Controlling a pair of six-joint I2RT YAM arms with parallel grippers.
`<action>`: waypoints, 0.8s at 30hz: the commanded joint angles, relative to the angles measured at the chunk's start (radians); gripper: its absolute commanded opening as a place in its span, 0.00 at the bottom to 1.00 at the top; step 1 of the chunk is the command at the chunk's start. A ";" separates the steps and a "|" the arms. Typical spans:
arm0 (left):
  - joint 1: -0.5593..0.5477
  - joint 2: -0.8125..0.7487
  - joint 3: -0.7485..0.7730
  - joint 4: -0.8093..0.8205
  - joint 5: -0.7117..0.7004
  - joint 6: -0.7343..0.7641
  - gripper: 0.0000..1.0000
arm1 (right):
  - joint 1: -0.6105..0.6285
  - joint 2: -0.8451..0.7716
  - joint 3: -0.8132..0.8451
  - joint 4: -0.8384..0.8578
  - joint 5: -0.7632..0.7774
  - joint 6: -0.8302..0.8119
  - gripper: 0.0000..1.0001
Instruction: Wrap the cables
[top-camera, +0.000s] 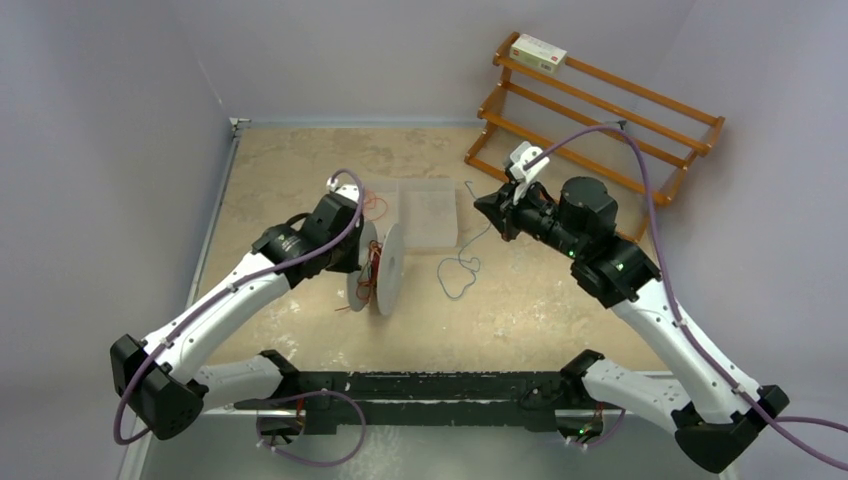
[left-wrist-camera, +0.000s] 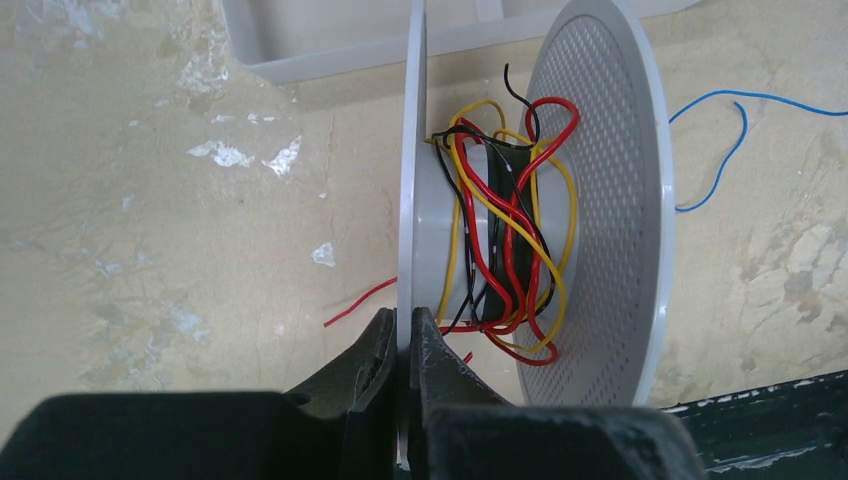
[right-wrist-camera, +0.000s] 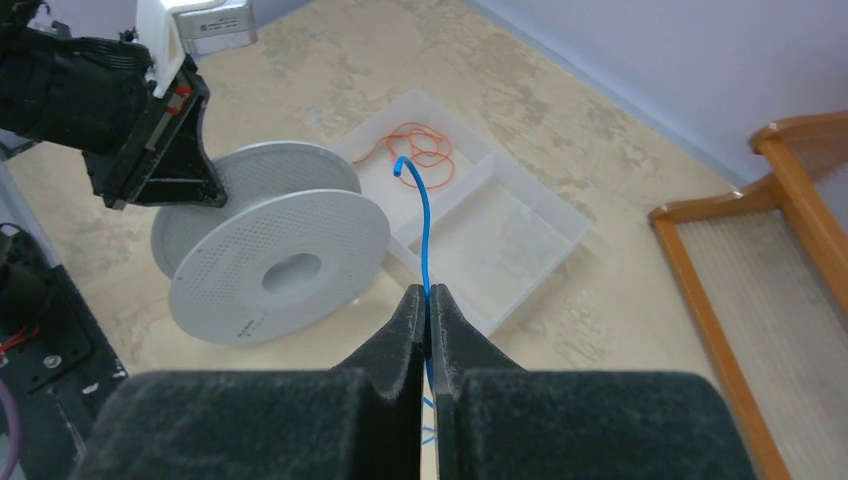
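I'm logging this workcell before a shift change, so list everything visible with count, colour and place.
table: one, beige, underneath
spool: one, pale grey, on edge, centre-left
wound cables: several, red, yellow, black, around the spool's core
blue cable: one, blue, trailing onto the table
orange cables: few, orange-red, in one tray compartment
tray: one, clear, beyond the spool
rack: one, brown wood, far right corner
box: one, whitish, atop the rack
left end effector: one, black, shut on the spool's flange
right end effector: one, black, shut on the blue cable

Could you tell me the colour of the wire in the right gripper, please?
The thin wire is blue; see the right wrist view.
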 joint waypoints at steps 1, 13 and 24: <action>-0.005 0.007 0.101 0.063 0.010 0.142 0.00 | 0.005 -0.039 0.116 -0.108 0.097 -0.096 0.00; -0.037 0.045 0.115 0.194 0.236 0.446 0.00 | 0.005 -0.067 0.216 -0.403 0.153 -0.478 0.00; -0.207 0.069 0.057 0.240 0.337 0.730 0.00 | 0.004 0.005 0.193 -0.547 -0.072 -0.758 0.00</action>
